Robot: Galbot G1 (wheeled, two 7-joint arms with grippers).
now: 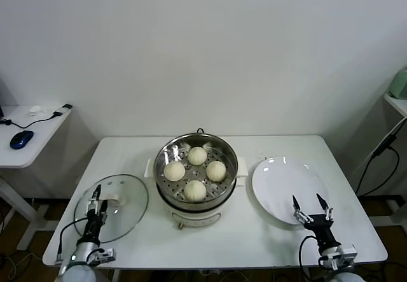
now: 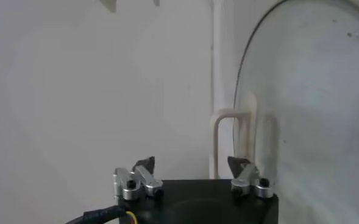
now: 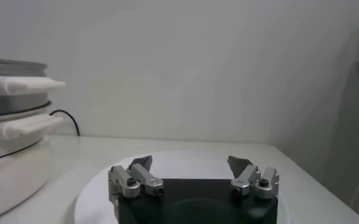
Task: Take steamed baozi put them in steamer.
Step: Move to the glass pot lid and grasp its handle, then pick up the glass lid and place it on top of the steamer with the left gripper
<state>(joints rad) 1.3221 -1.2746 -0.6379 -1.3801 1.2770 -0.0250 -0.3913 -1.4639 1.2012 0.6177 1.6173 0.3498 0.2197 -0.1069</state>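
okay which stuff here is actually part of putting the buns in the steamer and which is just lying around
Part of the job: four steamed baozi, already on the tray inside the steamer.

Lying about: white plate, bare; glass lid on the table; blue mouse on the side desk.

4 baozi in steamer, between lid and plate.

plain white wall, white side desk
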